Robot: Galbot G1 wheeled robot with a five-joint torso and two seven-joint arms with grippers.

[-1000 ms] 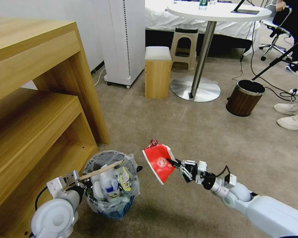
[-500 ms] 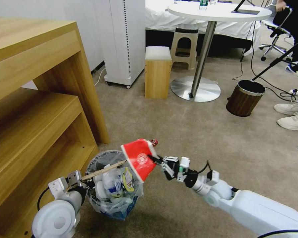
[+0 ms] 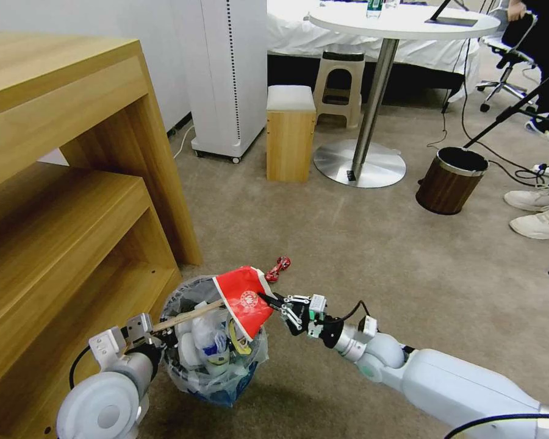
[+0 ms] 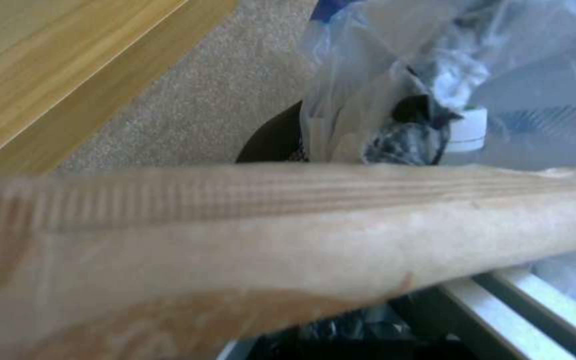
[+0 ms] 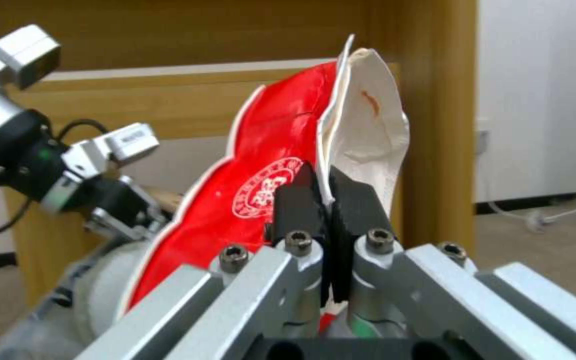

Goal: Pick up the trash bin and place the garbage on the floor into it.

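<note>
Carried in from open carpet over the last second, the flattened red paper cup with its white lining [image 3: 243,299] now hangs above the near rim of the bin instead of well off to its side. The right gripper [image 3: 268,299] has its two black pads pinched tight on the cup's creased edge, red face on one side of the jaws and white inside on the other; the right wrist view shows that squeeze plainly [image 5: 325,200].

Just below and beyond those jaws sits the small round dark wire trash bin lined with crinkly clear plastic [image 3: 212,338], already crowded with a crushed plastic bottle [image 3: 208,341], wrappers and a long pale paper packet [image 3: 186,316] lying across its mouth. On the far side of the bin from the right jaws, the left gripper [image 3: 141,332] is at the rim by the packet's end; it is closed.

A little past the cup, away from the right arm, a small crumpled red wrapper [image 3: 279,268] lies on the beige short-pile carpet [image 3: 348,244], outside the bin.

To my eye the cup is about ready to be let go, though the packet may catch it. The wrapper is still left to collect.
</note>
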